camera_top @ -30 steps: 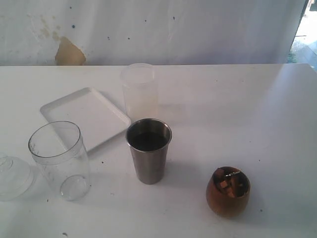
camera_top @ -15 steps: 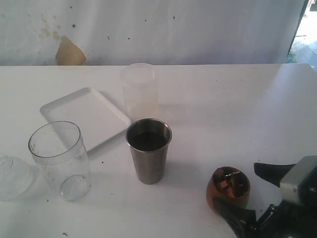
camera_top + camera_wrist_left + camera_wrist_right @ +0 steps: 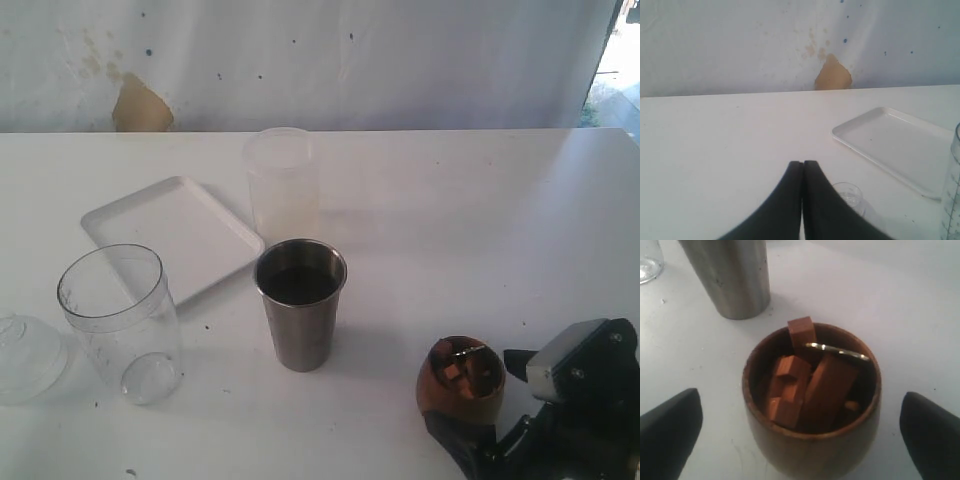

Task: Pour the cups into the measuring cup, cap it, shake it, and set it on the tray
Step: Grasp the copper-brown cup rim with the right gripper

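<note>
Bearing unreadable graduation ticks [image 3: 954, 200], the measuring cup [image 3: 120, 325] stands upright.

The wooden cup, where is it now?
In the exterior view the wooden cup stands at the lower right, right of the steel tumbler, between the right gripper's open jaws.

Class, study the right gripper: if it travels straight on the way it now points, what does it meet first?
The wooden cup. It sits centred between the right gripper's open fingers, close ahead; the steel tumbler stands farther off, aside. Exact depth is unclear.
</note>
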Tool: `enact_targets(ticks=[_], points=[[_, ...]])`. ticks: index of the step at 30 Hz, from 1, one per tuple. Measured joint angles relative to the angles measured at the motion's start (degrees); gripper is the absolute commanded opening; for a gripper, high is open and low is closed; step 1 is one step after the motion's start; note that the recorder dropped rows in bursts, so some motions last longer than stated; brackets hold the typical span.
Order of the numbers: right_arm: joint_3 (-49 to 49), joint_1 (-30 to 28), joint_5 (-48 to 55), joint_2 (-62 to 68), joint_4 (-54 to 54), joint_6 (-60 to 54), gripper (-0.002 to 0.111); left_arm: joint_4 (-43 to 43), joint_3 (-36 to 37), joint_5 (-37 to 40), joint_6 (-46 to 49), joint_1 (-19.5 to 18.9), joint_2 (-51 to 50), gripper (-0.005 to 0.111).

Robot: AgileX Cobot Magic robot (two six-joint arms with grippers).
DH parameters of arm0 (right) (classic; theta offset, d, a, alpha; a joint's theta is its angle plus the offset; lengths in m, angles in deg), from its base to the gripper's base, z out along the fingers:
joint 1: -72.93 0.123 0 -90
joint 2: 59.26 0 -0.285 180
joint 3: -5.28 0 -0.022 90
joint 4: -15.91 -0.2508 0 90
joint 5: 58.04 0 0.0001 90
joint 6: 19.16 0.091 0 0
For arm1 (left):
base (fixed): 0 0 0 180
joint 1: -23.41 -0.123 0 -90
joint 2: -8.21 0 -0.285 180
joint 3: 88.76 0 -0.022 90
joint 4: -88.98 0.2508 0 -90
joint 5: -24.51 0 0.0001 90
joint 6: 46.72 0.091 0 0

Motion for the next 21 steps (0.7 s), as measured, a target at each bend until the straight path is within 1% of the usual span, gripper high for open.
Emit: enact_targets(ticks=[4, 21], points=[[1.4, 0.0, -1.4, 3.9, 2.3, -0.3, 0.104, 0.0, 0.0, 0.0, 0.0, 0.0, 0.0, 0.001], [7.4, 0.0, -2.8, 14.6, 2.1, -2.4, 0.104, 0.0, 0.0, 0.0, 0.0, 0.0, 0.0, 0.001]])
